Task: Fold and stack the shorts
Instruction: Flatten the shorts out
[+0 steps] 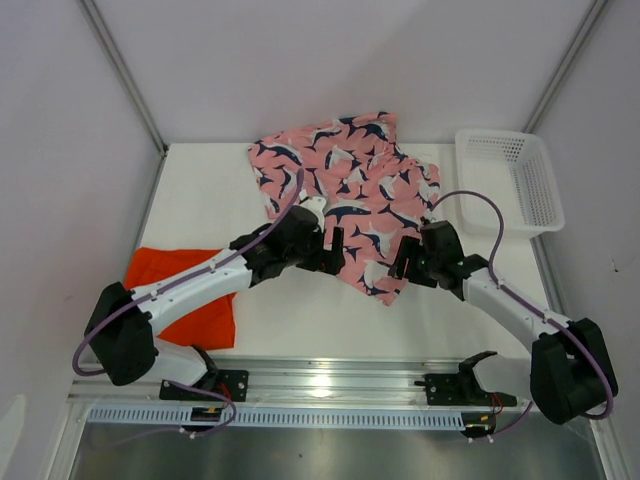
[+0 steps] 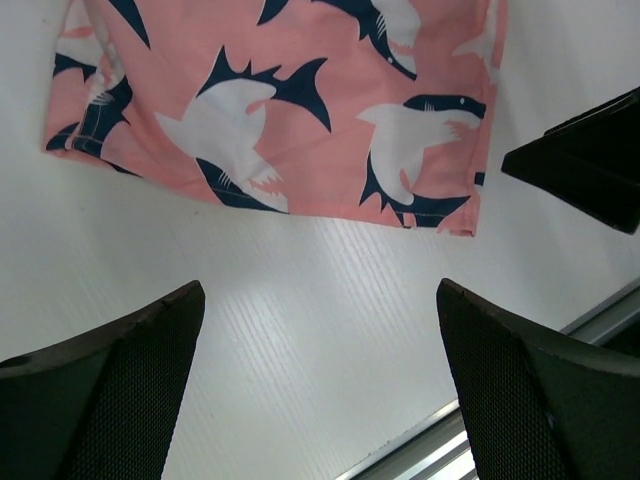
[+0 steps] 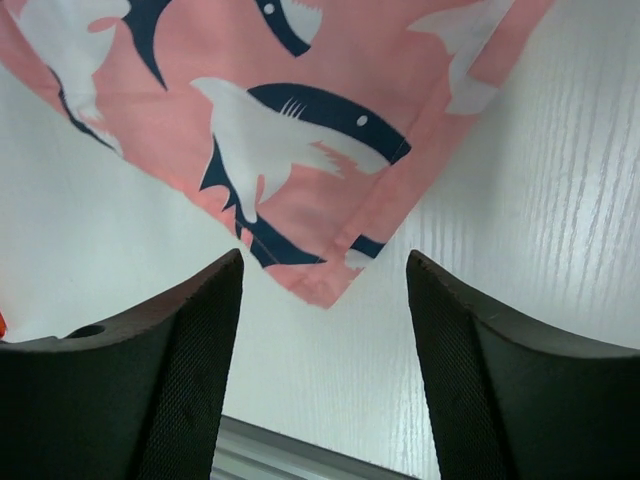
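Pink shark-print shorts point(image 1: 345, 185) sprawl mid-table, orange shorts point(image 1: 208, 322) lie left under the arm, white basket point(image 1: 515, 150) far right; left gripper point(image 1: 335, 250) gapes wide, right gripper point(image 1: 405, 262) narrower, hem corner between its fingers, ungripped.

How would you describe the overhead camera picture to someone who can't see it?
Two robot arms reach across a white table, left gripper and right gripper open at the near hem of pink shark-print shorts. Orange shorts lie left, a white mesh basket far right.
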